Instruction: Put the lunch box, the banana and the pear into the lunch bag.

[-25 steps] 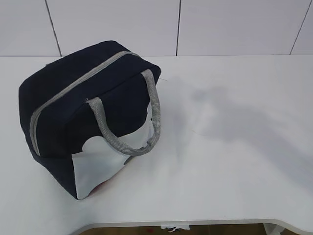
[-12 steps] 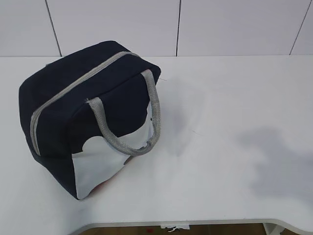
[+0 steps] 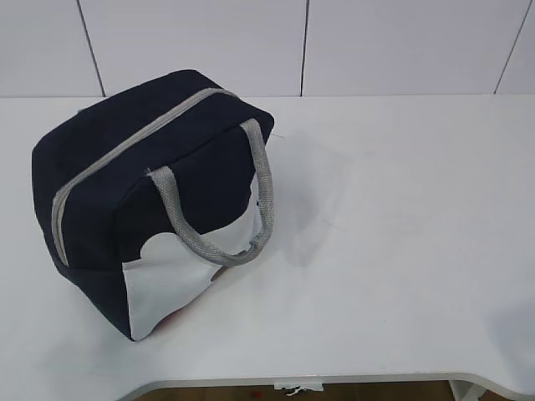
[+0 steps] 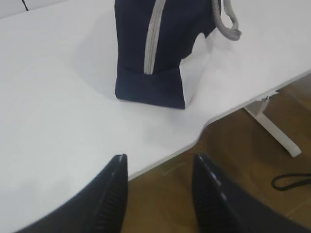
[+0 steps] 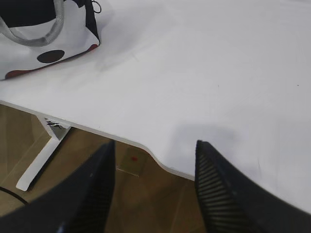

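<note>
Standing zipped lunch bag (image 3: 150, 196) on table (image 3: 401, 209) (both grippers clear).

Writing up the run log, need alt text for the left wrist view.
A navy lunch bag with a closed grey zipper stands on a white table, a grey handle hanging off its right side. In the foreground, the open left gripper hovers over the table's front edge, holding nothing.

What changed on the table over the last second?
Only a grey shadow moved: it slid across the table toward the near right corner and is almost gone now. The lunch bag stayed put, zipped shut, its handle hanging the same way. Nothing was grasped or released.
</note>
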Robot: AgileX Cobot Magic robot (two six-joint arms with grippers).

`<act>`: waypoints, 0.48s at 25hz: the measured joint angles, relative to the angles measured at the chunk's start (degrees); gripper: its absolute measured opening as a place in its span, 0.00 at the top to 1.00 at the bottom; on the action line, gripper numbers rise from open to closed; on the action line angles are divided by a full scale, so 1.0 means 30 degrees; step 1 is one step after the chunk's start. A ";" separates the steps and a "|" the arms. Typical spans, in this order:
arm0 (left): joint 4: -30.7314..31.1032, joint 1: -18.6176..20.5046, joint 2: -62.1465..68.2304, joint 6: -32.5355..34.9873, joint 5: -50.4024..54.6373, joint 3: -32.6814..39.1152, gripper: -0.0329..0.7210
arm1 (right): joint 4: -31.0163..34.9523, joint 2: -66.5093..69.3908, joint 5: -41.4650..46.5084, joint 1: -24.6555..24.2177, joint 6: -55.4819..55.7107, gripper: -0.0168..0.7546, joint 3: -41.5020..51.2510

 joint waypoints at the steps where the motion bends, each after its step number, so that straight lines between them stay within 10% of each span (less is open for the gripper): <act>1: 0.0009 0.0000 -0.0579 0.0000 0.0038 0.0302 0.52 | -0.0051 -0.0067 0.0048 0.0000 0.0000 0.44 0.0036; 12: 0.0740 0.0033 -0.0579 -0.0031 -0.2380 0.3179 0.52 | 0.0952 -0.0067 -0.1770 0.0000 -0.0391 0.44 0.2604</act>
